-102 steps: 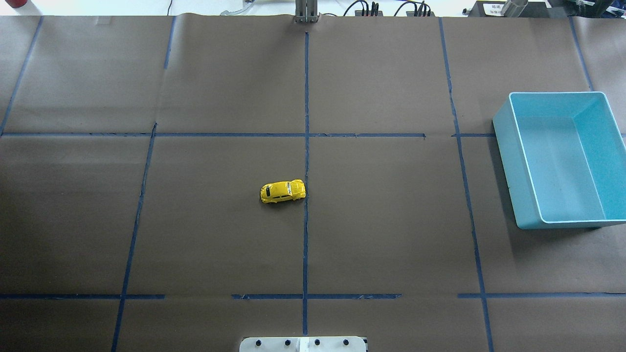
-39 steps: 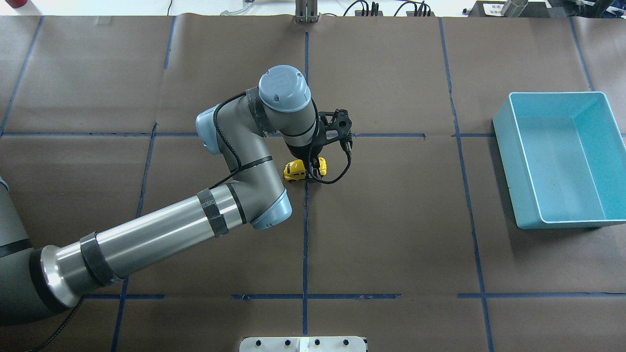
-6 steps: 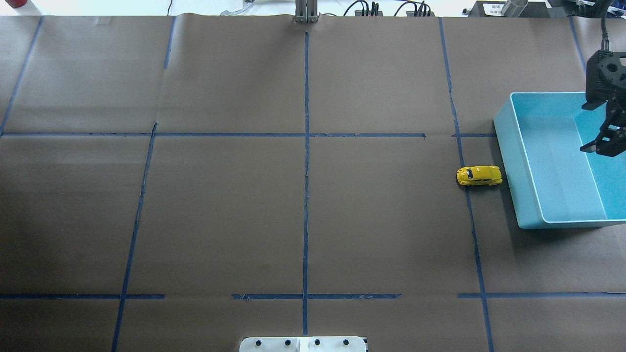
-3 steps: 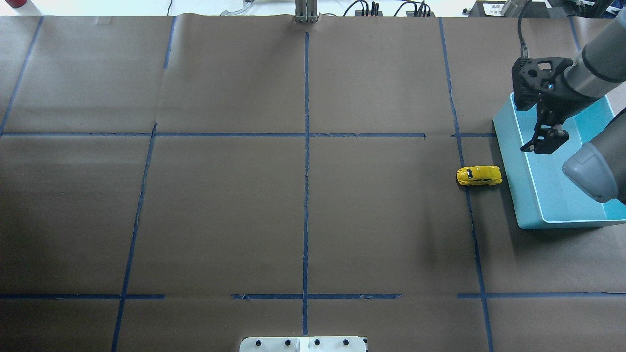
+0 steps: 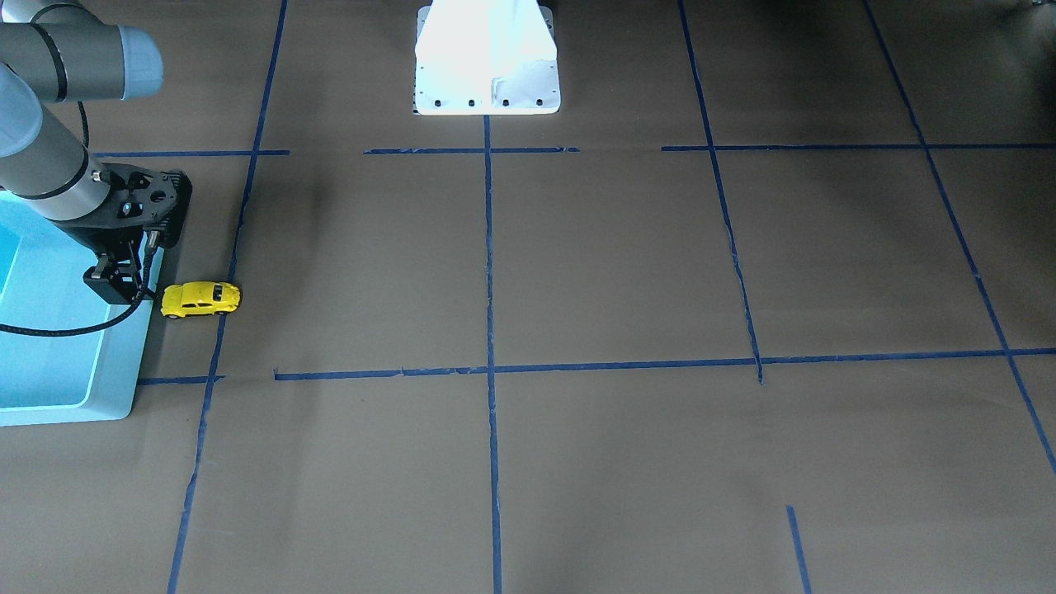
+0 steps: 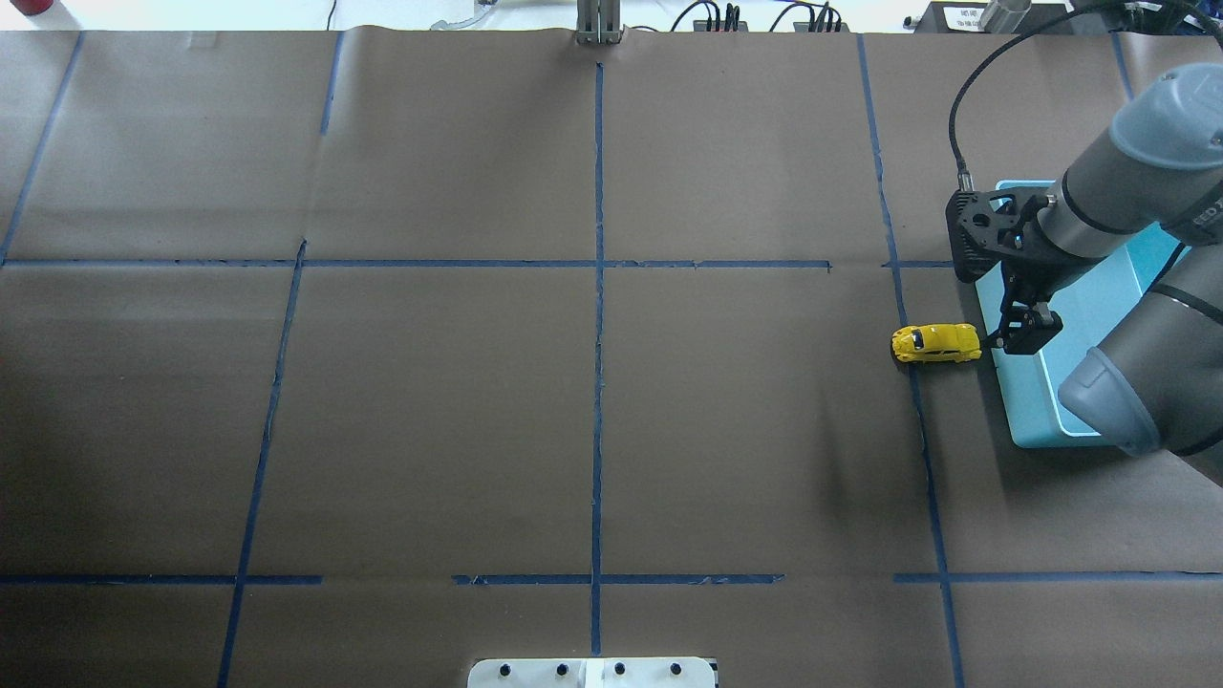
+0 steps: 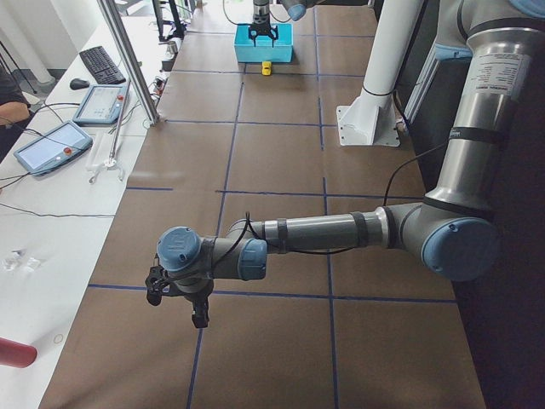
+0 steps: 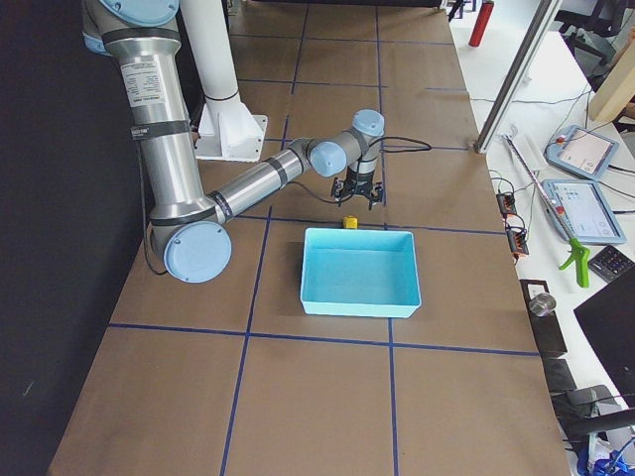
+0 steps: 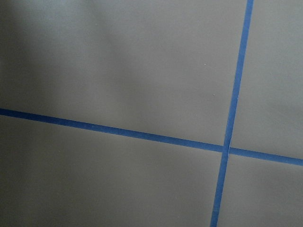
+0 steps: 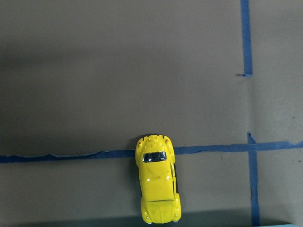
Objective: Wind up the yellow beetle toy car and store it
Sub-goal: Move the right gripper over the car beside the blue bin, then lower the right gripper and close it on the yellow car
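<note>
The yellow beetle toy car (image 6: pixel 936 343) stands on its wheels on the brown paper, across a blue tape line, one end right beside the left wall of the light-blue bin (image 6: pixel 1027 406). My right gripper (image 6: pixel 1024 336) hangs over that wall, just right of the car, apart from it, and looks open and empty. The front view shows the car (image 5: pixel 200 299) next to the gripper (image 5: pixel 115 282). The right wrist view looks straight down on the car (image 10: pixel 157 190). My left gripper (image 7: pixel 197 308) shows only in the exterior left view, far from the car; it is empty, but I cannot tell whether it is open or closed.
The bin (image 8: pixel 359 271) holds nothing that I can see. The robot's white base (image 5: pixel 487 58) sits mid-table at the near edge. Blue tape lines grid the paper. Tablets and cables (image 7: pixel 51 145) lie on a side bench beyond the table.
My right gripper has swung left from over the bin's inside to over its left wall, close to the car. The car, earlier at mid-table with my left gripper, has stayed beside the bin.
</note>
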